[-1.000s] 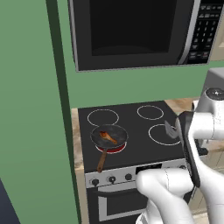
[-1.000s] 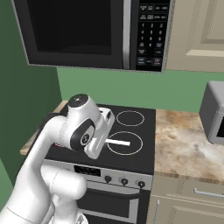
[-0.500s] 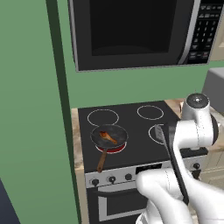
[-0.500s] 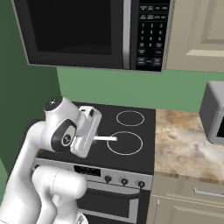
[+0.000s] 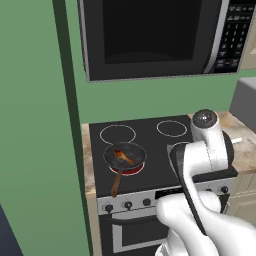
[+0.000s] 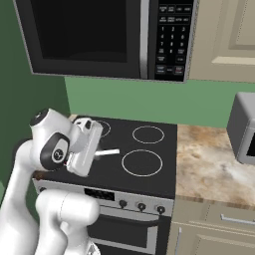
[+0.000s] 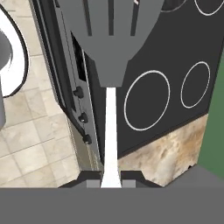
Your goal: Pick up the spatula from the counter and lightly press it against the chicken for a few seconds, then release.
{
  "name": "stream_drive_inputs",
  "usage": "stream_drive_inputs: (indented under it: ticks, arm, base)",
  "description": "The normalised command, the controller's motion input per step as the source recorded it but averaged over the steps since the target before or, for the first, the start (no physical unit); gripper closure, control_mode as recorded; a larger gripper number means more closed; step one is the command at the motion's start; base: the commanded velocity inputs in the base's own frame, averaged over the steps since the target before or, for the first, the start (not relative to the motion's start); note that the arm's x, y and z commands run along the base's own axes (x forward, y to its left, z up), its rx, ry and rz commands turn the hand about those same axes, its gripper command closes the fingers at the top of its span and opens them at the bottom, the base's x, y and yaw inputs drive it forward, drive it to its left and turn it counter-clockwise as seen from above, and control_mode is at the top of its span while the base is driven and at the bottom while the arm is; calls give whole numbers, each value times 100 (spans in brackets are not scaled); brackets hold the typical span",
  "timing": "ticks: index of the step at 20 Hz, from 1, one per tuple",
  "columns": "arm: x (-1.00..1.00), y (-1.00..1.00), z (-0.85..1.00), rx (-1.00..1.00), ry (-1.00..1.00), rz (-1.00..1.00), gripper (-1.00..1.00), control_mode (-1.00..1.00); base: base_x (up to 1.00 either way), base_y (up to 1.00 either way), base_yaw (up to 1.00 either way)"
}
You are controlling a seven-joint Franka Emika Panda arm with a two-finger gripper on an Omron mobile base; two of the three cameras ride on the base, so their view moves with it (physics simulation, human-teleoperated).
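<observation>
My gripper [image 7: 110, 181] is shut on the lower end of the spatula's white handle [image 7: 110, 131]. The spatula's grey slotted head [image 7: 109, 39] points away from the hand, over the front of the black stove [image 7: 175, 52]. In the right base view the white handle [image 6: 108, 152] sticks out beside my hand [image 6: 85, 143], above the stove's front left area. A dark pan [image 5: 125, 154] with a wooden handle [image 5: 116, 183] sits on the front left burner. A brown piece of chicken [image 5: 121, 156] lies in it. In the left base view the arm stands to the right of the pan.
A black microwave [image 5: 150, 35] hangs over the stove. A green wall panel [image 5: 35, 125] closes off the left side. To the right lies a stone counter [image 6: 209, 164] with a grey appliance [image 6: 246, 129]. Control knobs [image 6: 141, 205] line the stove's front.
The arm has swung leftward over the stove, carrying the spatula along. The pan and chicken have stayed put.
</observation>
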Motion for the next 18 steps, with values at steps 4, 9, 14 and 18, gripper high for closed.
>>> stream_drive_inputs:
  ticks: [4,9,14,18]
  arm:
    - [0,37,15,-7,0,0,100,-100]
    - [14,46,10,-4,0,0,100,-100]
    - [20,38,4,-5,0,0,100,-100]
    - [35,24,0,-6,0,0,100,-100]
  base:
    - [0,0,0]
    - [0,0,0]
    - [0,0,0]
    - [0,0,0]
